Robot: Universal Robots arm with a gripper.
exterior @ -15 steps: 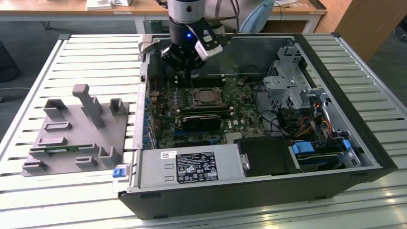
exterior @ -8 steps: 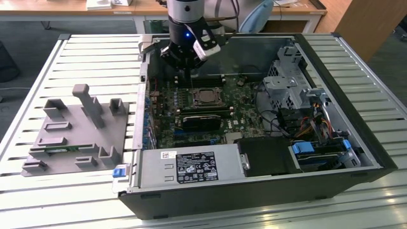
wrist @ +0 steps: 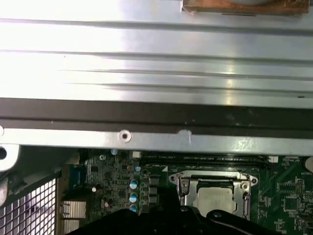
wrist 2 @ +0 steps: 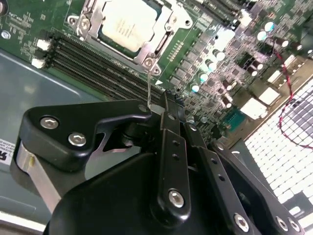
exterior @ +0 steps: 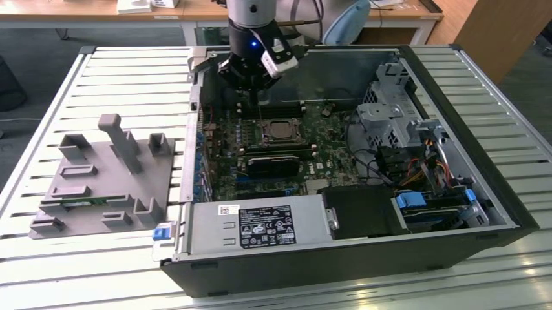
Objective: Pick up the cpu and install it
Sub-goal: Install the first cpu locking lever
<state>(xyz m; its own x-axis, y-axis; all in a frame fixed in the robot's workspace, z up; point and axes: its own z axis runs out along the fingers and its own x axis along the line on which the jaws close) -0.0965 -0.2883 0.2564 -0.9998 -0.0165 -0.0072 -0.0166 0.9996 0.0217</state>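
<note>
The cpu (exterior: 278, 131) is a square chip with a silver-grey top. It lies in the motherboard socket with the metal frame around it, as both wrist views show (wrist 2: 128, 24) (wrist: 213, 200). My gripper (exterior: 257, 92) hangs over the board just behind the socket, inside the open computer case (exterior: 483, 194). In the second wrist view the black fingers (wrist 2: 168, 122) are pressed together at the gripper (wrist 2: 157, 105) tip. A thin metal socket lever (wrist 2: 148, 85) rises from the socket corner into that tip. The exterior view shows this lever (exterior: 258, 110) as a fine upright line.
A grey holder stand (exterior: 103, 177) with a green memory stick (exterior: 86, 202) sits on the slatted table at the exterior view's left. Inside the case are a black block (exterior: 274, 165) in front of the socket, the power supply (exterior: 258, 226), cables and a drive cage (exterior: 392, 110).
</note>
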